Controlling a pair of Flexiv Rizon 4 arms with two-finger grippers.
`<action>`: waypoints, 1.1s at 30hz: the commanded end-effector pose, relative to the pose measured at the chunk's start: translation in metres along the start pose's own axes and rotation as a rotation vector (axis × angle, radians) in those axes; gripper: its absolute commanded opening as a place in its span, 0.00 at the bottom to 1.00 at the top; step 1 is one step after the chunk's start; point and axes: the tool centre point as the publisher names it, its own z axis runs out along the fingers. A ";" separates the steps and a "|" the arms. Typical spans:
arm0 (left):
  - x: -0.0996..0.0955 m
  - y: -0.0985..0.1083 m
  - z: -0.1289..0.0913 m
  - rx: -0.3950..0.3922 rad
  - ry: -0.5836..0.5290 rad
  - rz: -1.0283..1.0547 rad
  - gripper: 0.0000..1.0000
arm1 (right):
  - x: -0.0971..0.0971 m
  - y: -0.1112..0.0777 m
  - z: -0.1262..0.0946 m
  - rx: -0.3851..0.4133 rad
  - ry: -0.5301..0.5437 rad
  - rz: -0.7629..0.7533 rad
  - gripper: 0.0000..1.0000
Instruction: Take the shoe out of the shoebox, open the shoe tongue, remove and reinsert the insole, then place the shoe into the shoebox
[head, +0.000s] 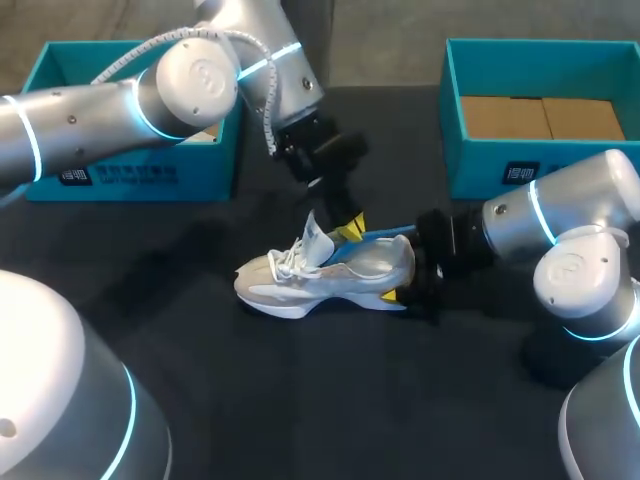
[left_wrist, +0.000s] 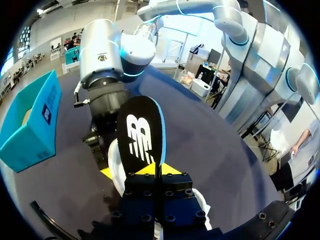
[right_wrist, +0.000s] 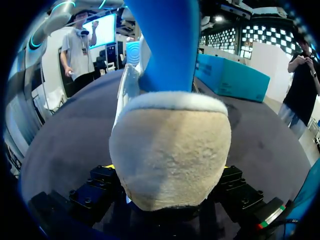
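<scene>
1. Left arm (head: 190, 75) is showing a silver shell, with cyan rings glowing at its rounded joints.
2. A white braided cable (head: 267, 115) is looping along its wrist.
3. Right arm (head: 570, 240) is showing the same silver shell and cyan rings.
4. Left gripper (left_wrist: 150, 169) is showing black blocks, rows of round screws and yellow tips.

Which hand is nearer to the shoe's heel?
Right. The right hand grips the shoe at its heel; the left hand is above the shoe's opening, holding the insole.
</scene>
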 end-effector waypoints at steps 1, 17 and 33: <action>-0.001 -0.006 0.001 -0.011 0.004 0.007 0.00 | -0.001 0.000 0.001 0.005 -0.001 0.001 0.00; 0.022 -0.012 0.001 -0.044 -0.036 0.004 1.00 | -0.001 0.000 0.001 0.005 -0.001 0.001 0.00; 0.029 -0.006 0.007 -0.068 -0.097 -0.039 1.00 | -0.001 0.000 0.001 0.005 -0.001 0.001 0.00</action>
